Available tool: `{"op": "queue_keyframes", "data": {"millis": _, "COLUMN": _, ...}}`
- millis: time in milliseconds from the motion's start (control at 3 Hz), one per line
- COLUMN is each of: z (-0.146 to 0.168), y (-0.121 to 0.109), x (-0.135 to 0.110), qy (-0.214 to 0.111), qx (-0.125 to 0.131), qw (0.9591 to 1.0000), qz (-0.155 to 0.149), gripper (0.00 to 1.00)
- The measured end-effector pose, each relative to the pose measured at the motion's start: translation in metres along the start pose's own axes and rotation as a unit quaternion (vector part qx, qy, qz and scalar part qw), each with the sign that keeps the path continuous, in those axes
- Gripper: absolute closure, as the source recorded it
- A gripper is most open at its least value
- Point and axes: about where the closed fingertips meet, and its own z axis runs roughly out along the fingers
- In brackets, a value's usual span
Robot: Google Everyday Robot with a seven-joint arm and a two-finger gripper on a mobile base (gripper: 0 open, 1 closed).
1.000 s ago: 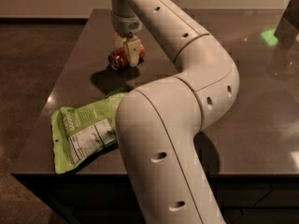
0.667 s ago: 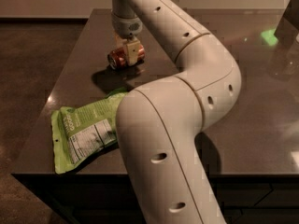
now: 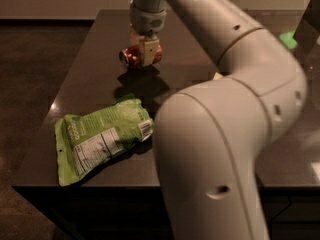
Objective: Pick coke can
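Observation:
The coke can [image 3: 131, 57] is a small red-orange can with a silver end facing left, held on its side. My gripper [image 3: 145, 52] comes down from above at the far left part of the dark table [image 3: 90, 79] and is shut on the can, with a pale finger [image 3: 149, 50] across its front. The can hangs a little above the table, and its shadow lies on the surface below it. My big white arm fills the right and front of the view and hides much of the table.
A green snack bag [image 3: 100, 138] with a white label lies flat near the table's front left edge. A green glow [image 3: 288, 38] shows at the far right of the table. Dark floor lies to the left of the table.
The can has gone from resting on the table between my fingers to hanging slightly raised in my grip. The shadow under it has spread out. The bag has not moved.

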Motion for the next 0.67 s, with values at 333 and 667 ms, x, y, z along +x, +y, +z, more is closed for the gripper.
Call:
{"op": "queue_keyframes", "data": {"millis": 333, "z": -0.053, "y": 0.026, "x": -0.022, "qy": -0.04, "qx": 0.043, "qw": 0.9982, "qz": -0.011, "gripper": 1.0}}
{"op": "queue_keyframes", "data": {"millis": 667, "z": -0.083, "y": 0.049, "x": -0.041, "qy": -0.069, "qx": 0.061, "qw": 0.9955, "qz": -0.022, "gripper": 1.0}}
